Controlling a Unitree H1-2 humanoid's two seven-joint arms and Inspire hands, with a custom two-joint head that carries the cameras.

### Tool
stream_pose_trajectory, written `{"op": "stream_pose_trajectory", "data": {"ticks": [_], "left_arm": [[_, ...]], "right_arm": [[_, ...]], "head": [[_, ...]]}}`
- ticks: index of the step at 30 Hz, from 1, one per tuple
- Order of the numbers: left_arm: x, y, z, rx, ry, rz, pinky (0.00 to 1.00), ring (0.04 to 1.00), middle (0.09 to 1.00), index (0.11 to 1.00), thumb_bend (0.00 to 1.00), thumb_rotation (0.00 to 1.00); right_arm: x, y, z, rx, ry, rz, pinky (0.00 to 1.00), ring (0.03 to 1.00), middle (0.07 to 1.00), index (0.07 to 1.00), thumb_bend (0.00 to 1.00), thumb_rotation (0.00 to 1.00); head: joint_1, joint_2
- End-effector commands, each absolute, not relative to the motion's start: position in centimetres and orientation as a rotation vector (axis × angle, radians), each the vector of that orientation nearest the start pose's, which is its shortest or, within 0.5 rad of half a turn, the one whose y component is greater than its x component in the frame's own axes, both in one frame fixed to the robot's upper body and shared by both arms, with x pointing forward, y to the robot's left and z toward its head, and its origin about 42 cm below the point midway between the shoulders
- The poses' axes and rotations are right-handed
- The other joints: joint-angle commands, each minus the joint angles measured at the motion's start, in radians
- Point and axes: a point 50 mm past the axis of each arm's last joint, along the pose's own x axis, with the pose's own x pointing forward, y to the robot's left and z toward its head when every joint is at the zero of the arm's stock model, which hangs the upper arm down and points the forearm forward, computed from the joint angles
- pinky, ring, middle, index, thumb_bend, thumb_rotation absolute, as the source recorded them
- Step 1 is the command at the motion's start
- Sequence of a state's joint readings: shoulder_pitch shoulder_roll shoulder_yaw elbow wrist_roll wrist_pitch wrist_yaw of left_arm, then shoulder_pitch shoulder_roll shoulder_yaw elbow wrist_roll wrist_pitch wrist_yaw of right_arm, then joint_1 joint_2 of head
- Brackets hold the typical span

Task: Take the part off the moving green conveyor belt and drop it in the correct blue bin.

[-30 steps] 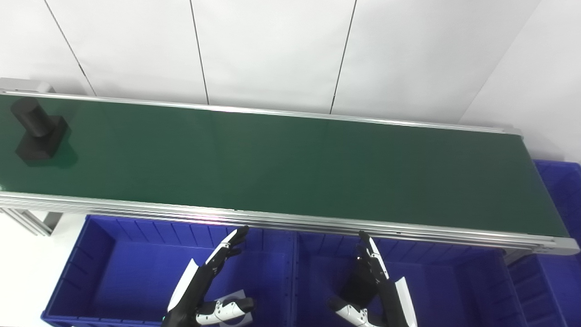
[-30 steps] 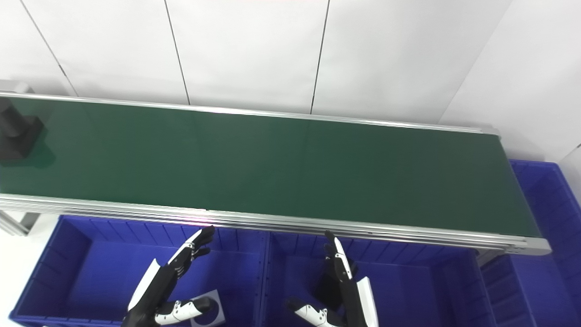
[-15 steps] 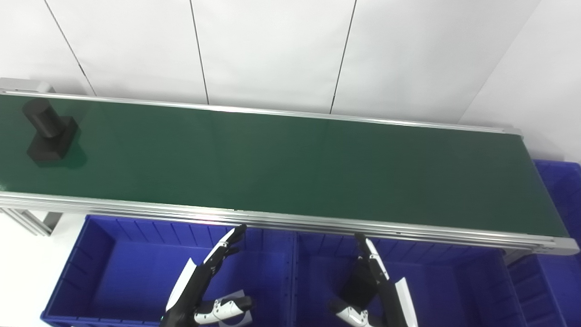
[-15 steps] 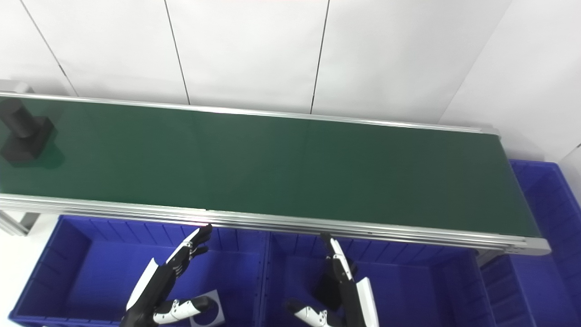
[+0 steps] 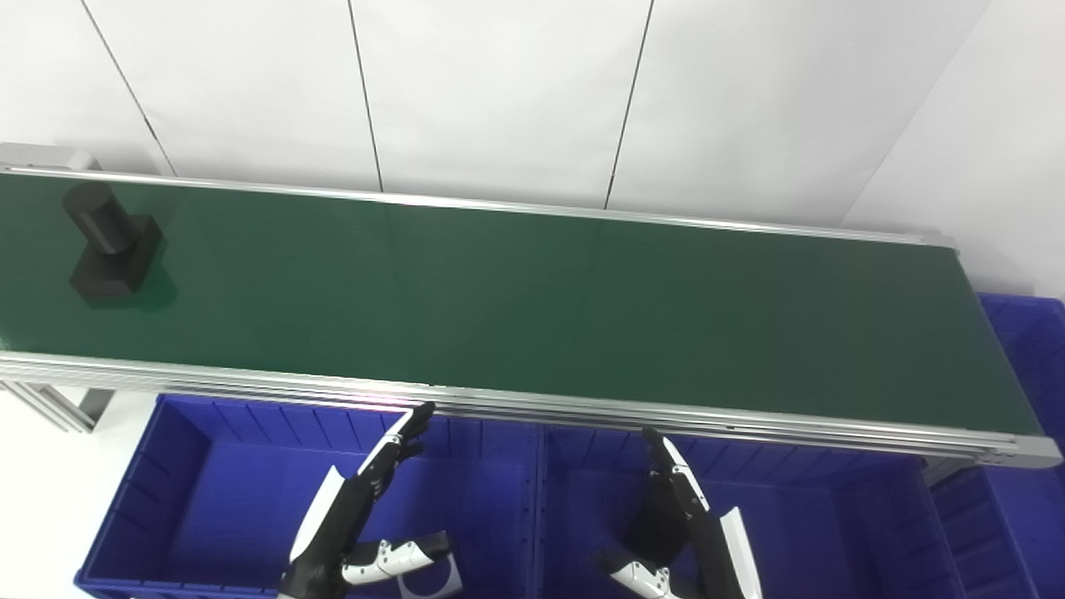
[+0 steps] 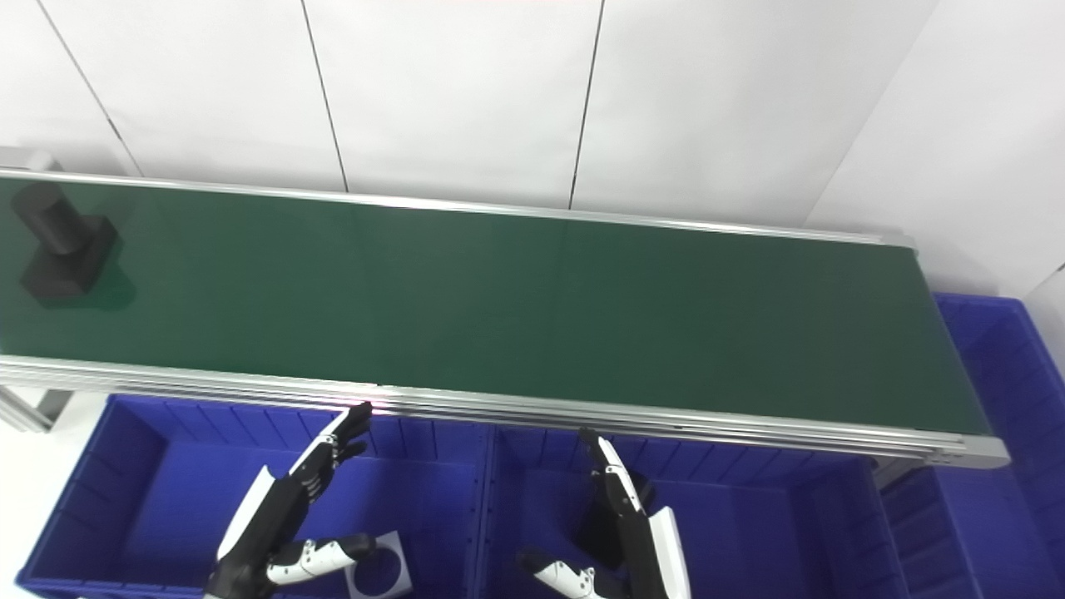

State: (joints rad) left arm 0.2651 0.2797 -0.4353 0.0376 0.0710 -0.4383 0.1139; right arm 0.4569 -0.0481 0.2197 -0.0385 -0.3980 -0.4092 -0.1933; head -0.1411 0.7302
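Note:
A black part (image 5: pixel 112 252), a cylinder standing on a square block, rides the green conveyor belt (image 5: pixel 532 299) at its far left end. Both hands hang low in front of the belt, over the blue bins. My left hand (image 5: pixel 354 516) is open, fingers stretched toward the belt rail, holding nothing. My right hand (image 5: pixel 682 524) is open too, fingers spread and pointing up. The left blue bin (image 5: pixel 208 491) holds a grey square piece with a round hole (image 6: pixel 378 570), partly behind my left thumb. A dark piece (image 6: pixel 603 524) lies in the middle bin (image 5: pixel 832 516), partly behind my right hand.
The belt's aluminium rail (image 5: pixel 582 408) runs between the hands and the belt surface. A third blue bin (image 5: pixel 1032 349) stands off the belt's right end. A white panelled wall rises behind the belt.
The black part has travelled rightward along the belt. My left hand has shifted a little to the left and my right hand slightly left and down.

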Motion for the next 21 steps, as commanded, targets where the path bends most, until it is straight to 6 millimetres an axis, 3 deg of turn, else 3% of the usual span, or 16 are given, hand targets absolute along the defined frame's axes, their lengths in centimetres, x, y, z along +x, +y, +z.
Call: {"op": "stream_pose_trajectory", "data": {"ticks": [1,21], "left_arm": [[16.16,20.14,5.16,0.173,-0.151,-0.357,0.91,0.941,0.963,0.936,0.73,0.57],[16.16,19.82,5.21,0.191,-0.156,-0.393,0.94,0.976,0.964,0.930,0.75,0.52]], "right_arm": [[11.97,-18.44,5.28,-0.306,-0.117,0.055,0.85,0.909,0.940,0.929,0.81,0.61],[11.96,-18.55,5.06,-0.282,-0.125,0.051,0.86,0.901,0.951,0.972,0.80,0.58]], "head": [[-0.001,0.000],[0.009,0.003]]}}
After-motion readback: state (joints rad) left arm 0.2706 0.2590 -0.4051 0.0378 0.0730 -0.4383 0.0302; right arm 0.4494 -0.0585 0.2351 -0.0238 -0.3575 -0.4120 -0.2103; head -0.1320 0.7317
